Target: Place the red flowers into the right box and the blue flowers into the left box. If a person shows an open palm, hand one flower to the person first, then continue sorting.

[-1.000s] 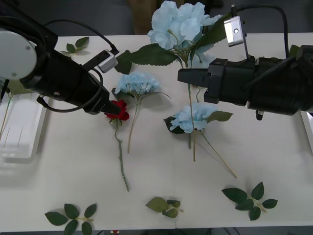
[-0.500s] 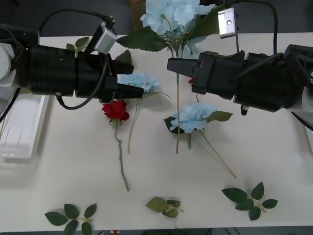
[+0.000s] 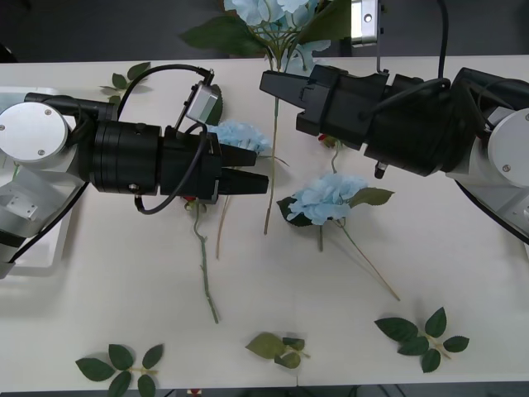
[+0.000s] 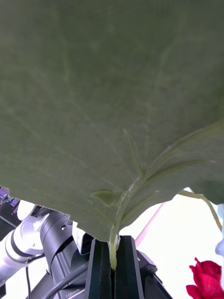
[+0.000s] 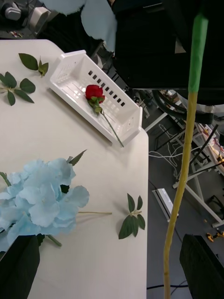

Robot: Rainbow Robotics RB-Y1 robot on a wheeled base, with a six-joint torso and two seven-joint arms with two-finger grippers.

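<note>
Table (image 3: 463, 273) bears loose blue flowers (image 3: 331, 198). Right gripper (image 3: 273, 83), jaws pinched on a lifted blue flower's stem (image 3: 273, 157). Left gripper (image 3: 258, 170) gapes empty over a rose (image 3: 202, 265). Right box (image 5: 77, 74) holds another rose (image 5: 94, 92). Lettering reads, perhaps, "100mm" (image 4: 76, 294).

Robotics lab or workshop: white surface (image 5: 93, 261) edge drops to bare floor strewn with cables (image 5: 164, 154), metal equipment frames (image 5: 205, 187), dark machinery behind.

Three blue flowers (image 3: 331, 197), three red flowers (image 5: 94, 91) (one boxed), several leaf sprigs (image 3: 423, 335).
</note>
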